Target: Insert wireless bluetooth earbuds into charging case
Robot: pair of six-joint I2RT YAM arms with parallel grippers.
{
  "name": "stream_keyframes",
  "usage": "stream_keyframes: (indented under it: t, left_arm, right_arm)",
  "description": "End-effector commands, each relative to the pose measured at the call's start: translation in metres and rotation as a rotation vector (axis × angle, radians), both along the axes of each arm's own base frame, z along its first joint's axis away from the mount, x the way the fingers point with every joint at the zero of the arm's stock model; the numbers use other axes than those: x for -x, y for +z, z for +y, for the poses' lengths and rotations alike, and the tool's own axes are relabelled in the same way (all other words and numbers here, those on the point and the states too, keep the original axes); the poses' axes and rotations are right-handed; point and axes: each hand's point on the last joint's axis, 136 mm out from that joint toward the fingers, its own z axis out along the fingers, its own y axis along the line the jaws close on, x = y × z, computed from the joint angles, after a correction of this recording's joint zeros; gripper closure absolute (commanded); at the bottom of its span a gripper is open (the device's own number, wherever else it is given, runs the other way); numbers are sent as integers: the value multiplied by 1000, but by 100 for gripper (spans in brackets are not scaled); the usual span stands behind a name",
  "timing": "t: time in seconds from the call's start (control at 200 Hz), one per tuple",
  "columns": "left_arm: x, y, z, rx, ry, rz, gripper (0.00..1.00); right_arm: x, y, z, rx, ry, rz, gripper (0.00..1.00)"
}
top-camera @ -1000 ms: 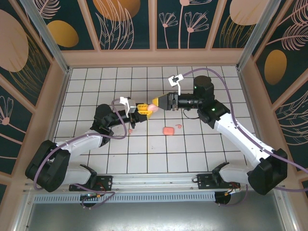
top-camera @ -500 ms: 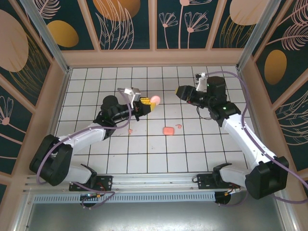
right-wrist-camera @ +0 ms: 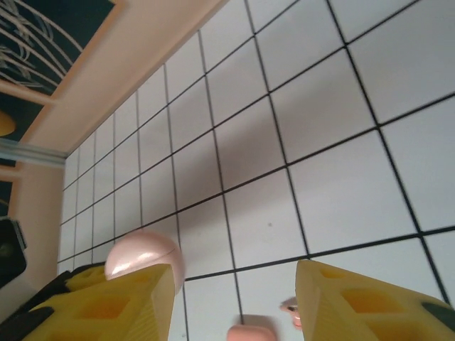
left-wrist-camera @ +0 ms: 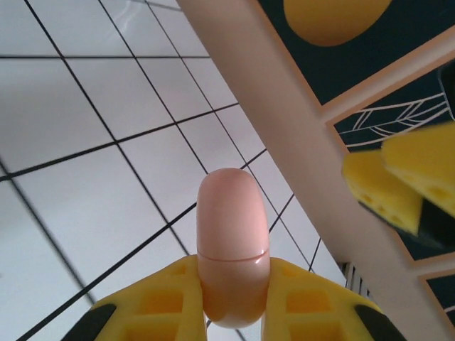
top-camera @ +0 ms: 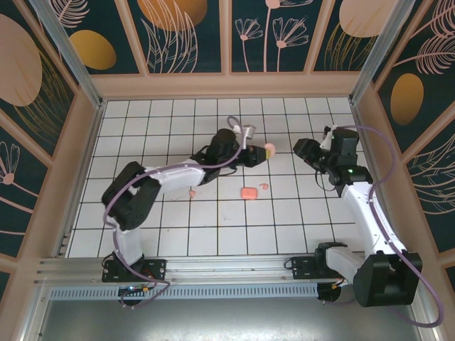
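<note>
Left gripper [left-wrist-camera: 232,288], pink case [left-wrist-camera: 232,220] lengthwise outward.

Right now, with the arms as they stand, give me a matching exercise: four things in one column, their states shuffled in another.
Things:
1. left pincer
2. right pincer
3. pink capsule
4. pink rounded block

States:
a. lying on the floor tiles
b. open, nothing between the fingers
c. shut on something
d. clamped between yellow fingers

Pairs: 1-c, 2-b, 3-d, 4-a
</note>
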Motion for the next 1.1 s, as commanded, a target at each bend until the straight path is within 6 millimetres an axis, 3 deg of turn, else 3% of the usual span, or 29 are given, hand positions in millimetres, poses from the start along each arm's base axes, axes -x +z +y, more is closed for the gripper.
stream_keyframes:
  t: [0.0, 0.28, 0.43, 1.096]
  left_arm:
    - [-10, -25, -16, -13, 94, 177, 92]
    - [-25, -87, -46, -106, 163, 391, 92]
    - [-30, -103, -52, -106, 201, 454, 91]
    - [-26, -139, -54, -160, 254, 594, 82]
  right_arm:
    - [11, -11, -11, 13, -10, 7, 51]
    - [18, -24, -22, -15, -19, 11, 51]
    - [20, -30, -22, -26, -17, 17, 51]
    - [26, -22, -22, -38, -11, -17, 52]
